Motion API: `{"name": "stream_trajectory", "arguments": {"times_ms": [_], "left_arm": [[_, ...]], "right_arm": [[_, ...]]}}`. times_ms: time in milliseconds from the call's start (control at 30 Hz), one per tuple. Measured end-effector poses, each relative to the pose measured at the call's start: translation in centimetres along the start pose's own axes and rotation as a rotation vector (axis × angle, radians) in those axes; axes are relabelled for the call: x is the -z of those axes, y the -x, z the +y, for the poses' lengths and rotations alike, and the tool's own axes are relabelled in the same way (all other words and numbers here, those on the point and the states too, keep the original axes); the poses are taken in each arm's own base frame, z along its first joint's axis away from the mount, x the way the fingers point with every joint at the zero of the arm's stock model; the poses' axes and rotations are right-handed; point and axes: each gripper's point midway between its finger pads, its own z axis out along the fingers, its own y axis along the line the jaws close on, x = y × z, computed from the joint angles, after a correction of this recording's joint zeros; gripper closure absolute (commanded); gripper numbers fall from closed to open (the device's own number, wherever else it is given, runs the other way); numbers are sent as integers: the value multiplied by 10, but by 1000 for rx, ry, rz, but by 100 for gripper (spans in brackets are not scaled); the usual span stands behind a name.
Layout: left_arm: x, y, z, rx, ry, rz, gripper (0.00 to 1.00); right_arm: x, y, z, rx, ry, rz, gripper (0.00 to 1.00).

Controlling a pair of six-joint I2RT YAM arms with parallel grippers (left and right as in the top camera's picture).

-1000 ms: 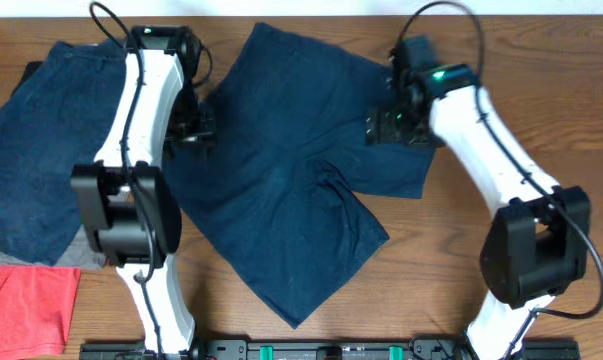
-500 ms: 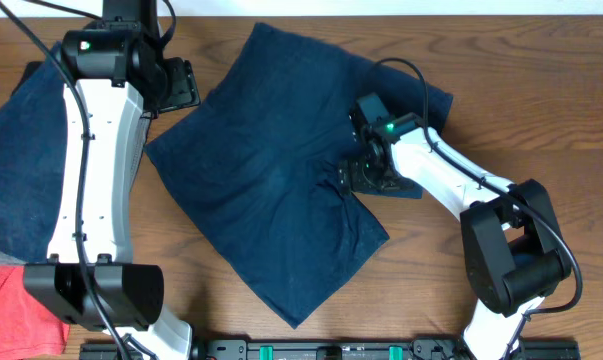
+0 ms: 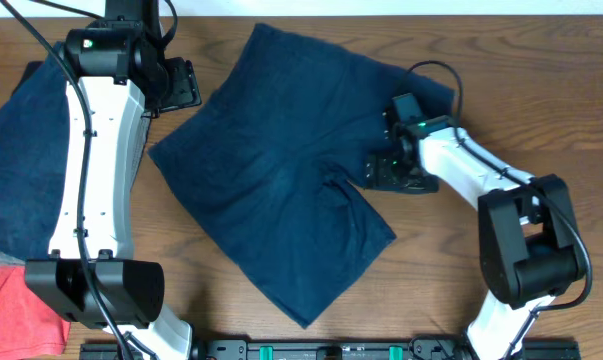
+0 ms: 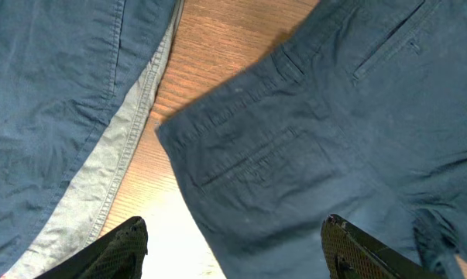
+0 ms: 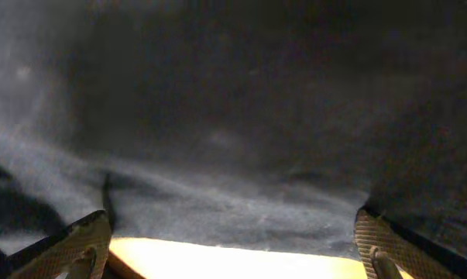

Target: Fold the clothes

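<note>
Navy-blue cloth shorts [image 3: 281, 190] lie spread open and slantwise on the wooden table [image 3: 541, 100] in the overhead view. No fold is visible apart from a small pucker at the crotch, so I judge the folding has barely begun and every fold is left to make. The left arm [image 3: 91, 170] reaches to one corner of the shorts. The right arm [image 3: 461, 170] reaches over a leg near the crotch. Behind the left arm lie faded denim shorts [image 3: 21, 170] and a coral-red garment [image 3: 11, 310].

Left wrist view: the left fingers [image 4: 125, 248] stand apart and grasp nothing. Just ahead of them is a corner of the navy shorts, a smooth, matte woven cotton with a stitched waistband and a slit pocket. Beyond the left-hand finger lie the paler shorts, their hem showing a light inner face.

Right wrist view: the right fingers [image 5: 70, 248] are spread wide and released. Soft, dark, slightly rumpled navy cloth fills the space ahead of the tips. A bright strip of table shows between them.
</note>
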Motion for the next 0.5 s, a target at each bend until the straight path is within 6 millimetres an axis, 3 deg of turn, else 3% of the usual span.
{"name": "stream_trajectory", "arguments": {"times_ms": [200,500], "left_arm": [[0,2,0,1,-2,-7,26],[1,8,-15,-23,-24,-45,26]], "right_arm": [[-1,26,-26,-57,13,-54,3],[4,100,-72,-140,50,-296,4]]}}
